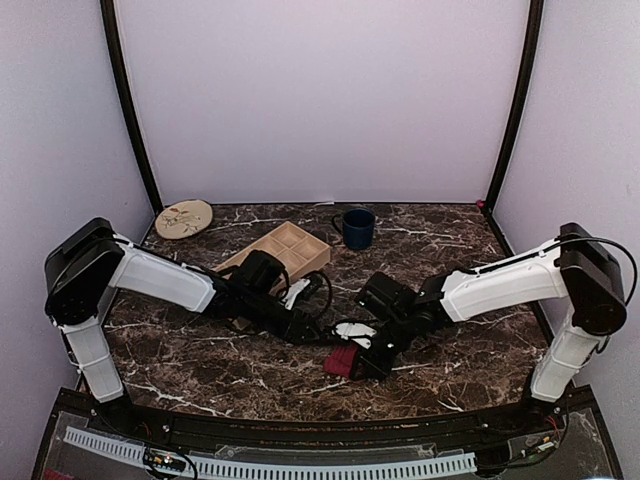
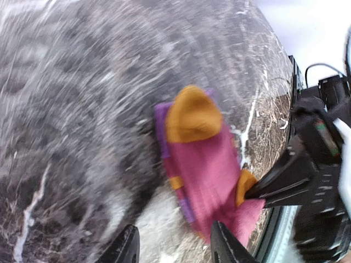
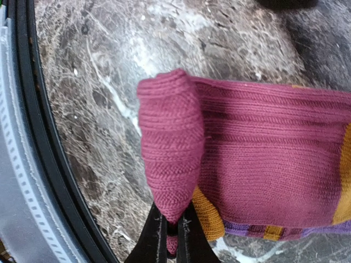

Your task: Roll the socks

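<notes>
Near the front edge of the marble worktop (image 1: 200, 375), the orange-banded magenta knit sock (image 3: 263, 175) is pinched at its folded-over cuff by the right gripper (image 3: 173, 222), seemingly to begin rolling, with the left gripper (image 2: 173, 244) spread nearby.

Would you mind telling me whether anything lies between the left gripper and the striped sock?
Nothing visible does. The left gripper hangs open over the striped sock; only the right gripper, shut on its folded end, is nearby.
</notes>
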Motion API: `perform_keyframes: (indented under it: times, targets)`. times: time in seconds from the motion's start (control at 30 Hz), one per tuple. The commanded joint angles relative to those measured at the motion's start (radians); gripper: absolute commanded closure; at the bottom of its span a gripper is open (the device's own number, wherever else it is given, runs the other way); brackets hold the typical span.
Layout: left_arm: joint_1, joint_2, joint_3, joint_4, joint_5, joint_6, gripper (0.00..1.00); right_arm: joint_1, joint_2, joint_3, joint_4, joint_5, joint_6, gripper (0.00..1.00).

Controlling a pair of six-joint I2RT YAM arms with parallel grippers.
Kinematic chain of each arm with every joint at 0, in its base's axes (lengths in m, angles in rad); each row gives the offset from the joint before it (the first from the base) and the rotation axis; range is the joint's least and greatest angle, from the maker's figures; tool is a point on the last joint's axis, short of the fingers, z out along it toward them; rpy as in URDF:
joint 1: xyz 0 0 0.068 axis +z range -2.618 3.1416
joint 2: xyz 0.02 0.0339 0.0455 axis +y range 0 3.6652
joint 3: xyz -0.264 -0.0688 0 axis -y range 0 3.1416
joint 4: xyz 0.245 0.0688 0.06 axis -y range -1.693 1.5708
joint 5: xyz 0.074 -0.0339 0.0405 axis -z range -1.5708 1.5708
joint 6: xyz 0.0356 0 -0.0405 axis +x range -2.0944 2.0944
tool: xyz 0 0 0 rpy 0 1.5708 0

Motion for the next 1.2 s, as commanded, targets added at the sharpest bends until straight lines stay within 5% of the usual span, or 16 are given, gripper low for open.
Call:
perform_keyframes:
  times: [0.0,0.5,1.17]
  targets:
    - [-0.095,-0.094,-0.051,0.095,-0.161,0.158,0.54,-0.045,0.057,0.065,-0.055,-0.166,-0.014,1.0]
    - [-0.17,-0.251,-0.255,0.301,-0.329,0.286,0.63,-0.123,0.136,0.134,-0.143,-0.325,-0.034,1.0]
    - [-0.371,-0.22,-0.212,0.204,-0.417,0.699,0.61,-0.158,0.2,0.168,-0.21,-0.434,-0.043,1.0]
